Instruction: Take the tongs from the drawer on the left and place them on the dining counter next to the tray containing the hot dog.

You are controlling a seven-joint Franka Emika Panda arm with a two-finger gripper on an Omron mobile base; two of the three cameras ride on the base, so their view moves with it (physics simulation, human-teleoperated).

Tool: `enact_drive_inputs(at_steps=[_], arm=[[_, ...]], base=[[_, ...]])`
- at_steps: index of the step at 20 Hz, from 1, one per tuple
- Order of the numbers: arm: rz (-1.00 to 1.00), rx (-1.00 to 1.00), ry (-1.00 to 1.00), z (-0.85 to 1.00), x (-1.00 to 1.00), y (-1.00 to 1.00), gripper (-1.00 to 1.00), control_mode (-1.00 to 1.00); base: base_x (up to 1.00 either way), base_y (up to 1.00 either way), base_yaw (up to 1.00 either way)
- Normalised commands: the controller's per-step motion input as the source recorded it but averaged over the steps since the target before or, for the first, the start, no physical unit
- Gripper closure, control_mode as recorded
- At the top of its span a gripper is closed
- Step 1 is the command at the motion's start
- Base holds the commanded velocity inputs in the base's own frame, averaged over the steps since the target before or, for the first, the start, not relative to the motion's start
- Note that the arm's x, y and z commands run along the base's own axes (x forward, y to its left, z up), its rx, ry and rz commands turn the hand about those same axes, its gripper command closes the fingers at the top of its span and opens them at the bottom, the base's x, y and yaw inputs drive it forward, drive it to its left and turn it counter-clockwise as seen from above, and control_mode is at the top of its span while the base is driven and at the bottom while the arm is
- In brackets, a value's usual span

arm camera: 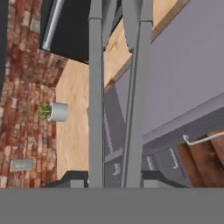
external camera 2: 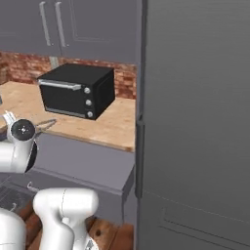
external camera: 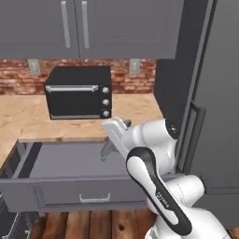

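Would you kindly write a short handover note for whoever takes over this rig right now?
Claw: shut on the tongs, whose two arms run up the hand view between the fingertips.
Drawer: pulled open below the wood counter with the black oven. The claw holds the tongs above it.
Done: drawer opened, tongs grasped and lifted out.
Left: carry the tongs to the dining counter and lay them beside the tray with the hot dog.

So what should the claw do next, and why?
Probably lift the tongs higher and swing away from the drawer: the claw is shut on them, they hang above the open drawer, and the tray isn't in sight.
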Motion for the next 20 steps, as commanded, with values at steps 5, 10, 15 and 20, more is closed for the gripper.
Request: enact_drive_inputs(at_steps=[5, 10, 15, 20], arm=[[0.00, 0.00, 0.00, 0.00, 0.00, 0.00, 1.00, 1.00], [0.00, 0.00, 0.00, 0.00, 0.00, 0.00, 1.00, 1.00], [0.00, 0.00, 0.00, 0.00, 0.00, 0.00, 1.00, 1.00], [0.00, 0.00, 0.00, 0.00, 0.00, 0.00, 1.00, 1.00]], base=[[-0.80, -0.41, 0.50], [-0.25, -0.04, 0.67], [0.10, 0.00, 0.52], [-0.05, 0.01, 0.68]])
